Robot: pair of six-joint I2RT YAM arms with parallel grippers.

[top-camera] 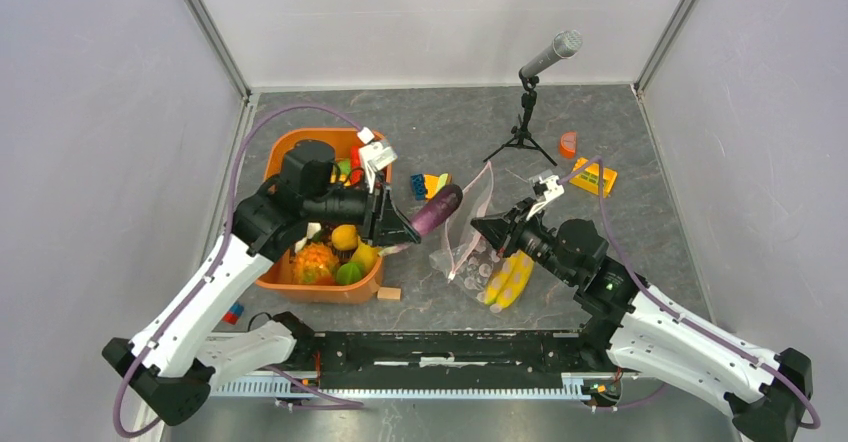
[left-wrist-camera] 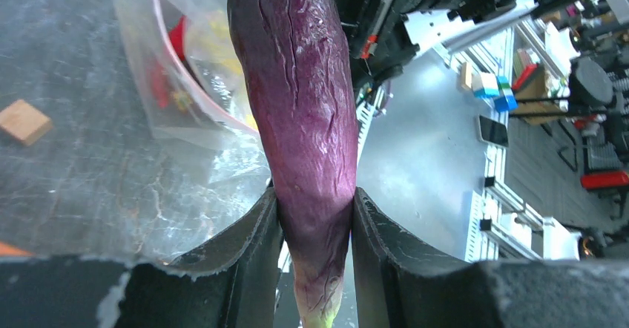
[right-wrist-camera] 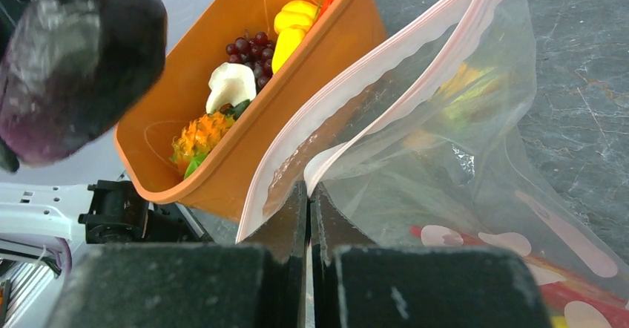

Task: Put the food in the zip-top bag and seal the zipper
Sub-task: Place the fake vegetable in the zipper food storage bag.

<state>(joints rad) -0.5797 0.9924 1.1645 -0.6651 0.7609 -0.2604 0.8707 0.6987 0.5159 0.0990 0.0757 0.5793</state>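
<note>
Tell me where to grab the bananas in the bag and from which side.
Grip the bananas across their middle, coming straight down from above. They lie inside the zip-top bag, long and narrow, so the jaws should close across the short width. The right gripper is nearer, but it is shut on the bag edge.

No legible text, label, brand or number in any view. Pale blobs [right-wrist-camera: 510, 239] printed on zip-top bag [right-wrist-camera: 475, 120]: plain shapes, no letters.
</note>
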